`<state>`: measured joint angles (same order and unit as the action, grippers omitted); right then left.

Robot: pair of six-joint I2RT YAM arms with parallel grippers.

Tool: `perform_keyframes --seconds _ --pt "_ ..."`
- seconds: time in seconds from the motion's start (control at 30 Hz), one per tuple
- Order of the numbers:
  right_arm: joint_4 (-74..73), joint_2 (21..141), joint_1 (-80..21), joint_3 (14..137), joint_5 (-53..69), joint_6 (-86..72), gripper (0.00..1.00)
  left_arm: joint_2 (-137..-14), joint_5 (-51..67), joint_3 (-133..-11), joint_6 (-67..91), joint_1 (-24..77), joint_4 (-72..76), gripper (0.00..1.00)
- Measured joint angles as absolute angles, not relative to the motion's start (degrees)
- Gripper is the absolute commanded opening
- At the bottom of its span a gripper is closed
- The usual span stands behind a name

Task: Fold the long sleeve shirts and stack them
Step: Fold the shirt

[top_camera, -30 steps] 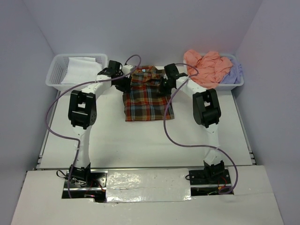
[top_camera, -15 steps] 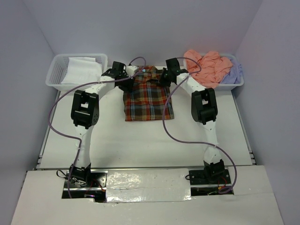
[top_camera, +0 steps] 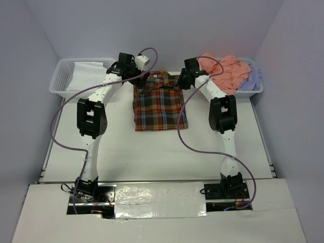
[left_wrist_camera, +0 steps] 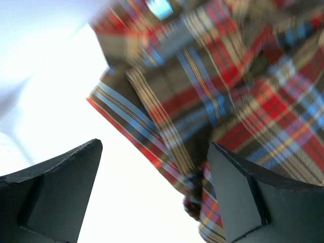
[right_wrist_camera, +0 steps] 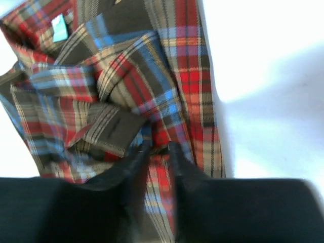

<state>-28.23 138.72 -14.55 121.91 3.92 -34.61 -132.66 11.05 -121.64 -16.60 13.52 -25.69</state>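
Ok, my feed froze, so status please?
Left fingers wide open, empty. Right fingers barely parted at folded red, brown and blue plaid cloth shirt, grip unclear. Nothing blocking it.

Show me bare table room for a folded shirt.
Widest: the table between the plaid shirt and the near edge. Narrow strips outside the left arm and right arm. Crowded far edge: left basket, right basket, left gripper, right gripper.

No text I can read anywhere. Only candidate is a small teal neck tag (right_wrist_camera: 59, 28) inside the collar of the plaid shirt (right_wrist_camera: 187, 86). From my right wrist it looks blank, no letters legible. From my left wrist it's motion-blurred. From the top camera it's a blue speck at the collar, too small.
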Motion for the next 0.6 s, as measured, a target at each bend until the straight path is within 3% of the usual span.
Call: perform_keyframes --seconds 0.13,0.23,0.4,0.6 --pt "-30.28 132.66 -15.35 118.02 3.16 -31.07 0.49 -130.08 11.22 -121.97 -19.14 13.52 -25.02 0.99" --pt "-31.68 121.01 -16.16 106.69 3.51 -29.52 0.52 -124.60 14.02 -117.03 -22.74 13.54 -25.71 0.99" --pt "-31.48 105.43 -17.04 88.79 4.36 -28.62 0.55 -114.34 18.46 -107.61 -37.80 16.80 -34.02 0.89" --pt "-31.57 103.28 -17.23 72.84 7.53 -28.91 0.58 -111.18 20.36 -95.07 -52.90 24.71 -44.31 0.88"
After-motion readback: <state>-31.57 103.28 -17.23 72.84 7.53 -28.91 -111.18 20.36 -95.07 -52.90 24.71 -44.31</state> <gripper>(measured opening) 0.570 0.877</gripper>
